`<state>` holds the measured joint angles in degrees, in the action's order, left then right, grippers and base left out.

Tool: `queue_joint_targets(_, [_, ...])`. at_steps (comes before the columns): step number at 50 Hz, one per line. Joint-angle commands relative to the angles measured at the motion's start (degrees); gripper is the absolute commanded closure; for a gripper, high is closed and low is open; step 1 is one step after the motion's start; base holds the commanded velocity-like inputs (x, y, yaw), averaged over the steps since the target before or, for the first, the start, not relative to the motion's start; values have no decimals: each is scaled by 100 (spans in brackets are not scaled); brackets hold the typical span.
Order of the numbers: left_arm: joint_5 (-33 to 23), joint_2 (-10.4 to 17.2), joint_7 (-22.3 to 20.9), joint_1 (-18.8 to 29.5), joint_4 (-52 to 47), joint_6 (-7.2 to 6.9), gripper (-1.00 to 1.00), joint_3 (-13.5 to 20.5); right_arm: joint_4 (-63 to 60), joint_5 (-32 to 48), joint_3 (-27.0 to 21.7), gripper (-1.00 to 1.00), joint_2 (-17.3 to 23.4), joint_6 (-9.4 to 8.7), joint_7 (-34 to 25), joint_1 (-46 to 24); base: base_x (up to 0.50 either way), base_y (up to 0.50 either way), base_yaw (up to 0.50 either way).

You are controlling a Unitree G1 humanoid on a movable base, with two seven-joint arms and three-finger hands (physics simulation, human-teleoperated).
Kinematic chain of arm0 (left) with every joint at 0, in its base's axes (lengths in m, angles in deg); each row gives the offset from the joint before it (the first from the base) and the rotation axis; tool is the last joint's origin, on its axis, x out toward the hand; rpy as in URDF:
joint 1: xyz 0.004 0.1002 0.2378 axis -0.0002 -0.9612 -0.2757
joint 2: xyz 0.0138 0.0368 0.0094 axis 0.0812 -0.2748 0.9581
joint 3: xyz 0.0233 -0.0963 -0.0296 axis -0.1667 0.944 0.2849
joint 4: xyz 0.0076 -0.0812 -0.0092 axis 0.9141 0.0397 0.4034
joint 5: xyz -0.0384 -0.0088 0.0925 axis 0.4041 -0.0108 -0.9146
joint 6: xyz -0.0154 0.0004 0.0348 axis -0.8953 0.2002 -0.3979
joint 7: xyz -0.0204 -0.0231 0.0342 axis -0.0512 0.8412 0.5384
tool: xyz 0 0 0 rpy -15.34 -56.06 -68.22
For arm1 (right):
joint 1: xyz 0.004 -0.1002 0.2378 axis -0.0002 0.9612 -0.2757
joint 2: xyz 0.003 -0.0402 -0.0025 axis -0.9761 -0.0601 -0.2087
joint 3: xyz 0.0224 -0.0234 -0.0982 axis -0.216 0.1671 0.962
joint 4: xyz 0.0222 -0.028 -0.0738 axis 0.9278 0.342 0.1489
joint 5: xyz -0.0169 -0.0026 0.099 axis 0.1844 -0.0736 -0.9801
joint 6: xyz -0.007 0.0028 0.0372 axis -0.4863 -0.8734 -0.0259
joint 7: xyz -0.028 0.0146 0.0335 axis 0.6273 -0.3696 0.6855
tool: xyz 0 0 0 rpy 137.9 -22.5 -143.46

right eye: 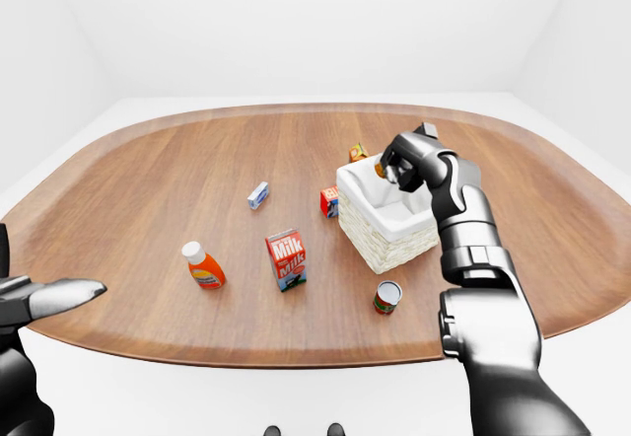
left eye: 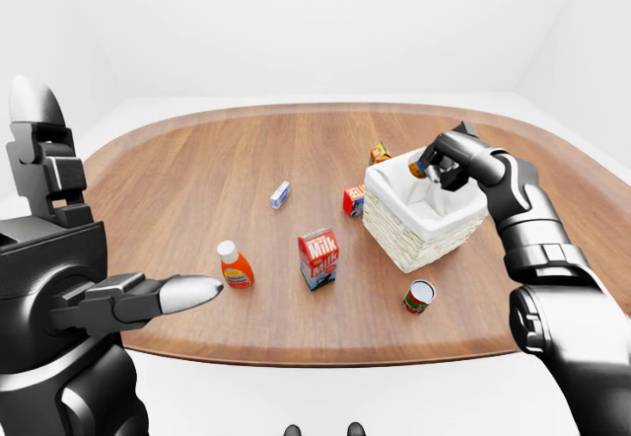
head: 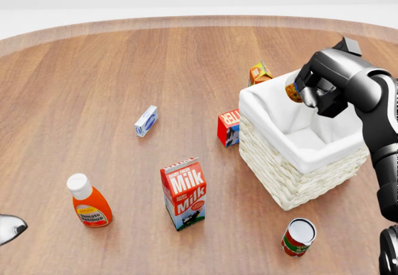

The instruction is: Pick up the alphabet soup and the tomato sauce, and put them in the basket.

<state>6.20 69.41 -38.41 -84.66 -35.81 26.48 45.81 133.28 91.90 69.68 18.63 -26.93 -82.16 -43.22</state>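
Two cans matter here. One can (head: 293,92), mostly hidden inside the right hand (head: 323,88), hangs over the basket (head: 292,175)'s opening, the fingers clamped round it; its label is unreadable. The other, a red-labelled can (head: 298,237), stands on the table (head: 93,88) at the basket's six o'clock, well clear. A carton (head: 185,193) reading "Milk" stands at nine o'clock from that can, with a bottle (head: 90,201) beyond. Wide bare wood lies at the head view's upper left. The left hand (left eye: 148,298) hovers low, fingers together, cut off in the head view.
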Motion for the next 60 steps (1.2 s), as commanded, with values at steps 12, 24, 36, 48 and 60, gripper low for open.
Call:
queue_joint_targets(12, [-51, -19, -46, -37, 64, 0, -93, 24, 2302, 736, 247, -100, 203, 0, 1136, -1431, 0, 0, 0])
queue_joint_targets(24, [-29, -32, -61, -69, 54, 0, -94, 47, 2164, 482, 107, -100, 372, 0, 1090, -1697, 0, 0, 0])
queue_joint_targets(36, [-53, -48, -41, -68, 43, 0, -94, -16, -4186, -770, -923, -100, 333, -164, -1410, 1930, 0, 0, 0])
queue_joint_targets(48, [46, 3, 1, -3, 50, 0, -94, 75, -7070, -1046, -1955, -100, -197, -633, -1410, 4225, 0, 0, 0])
queue_joint_targets(60, [135, -3, 1, -57, -45, 0, -94, 116, -9583, -1749, -3348, -100, -1640, -1000, -1410, 5986, 0, 0, 0])
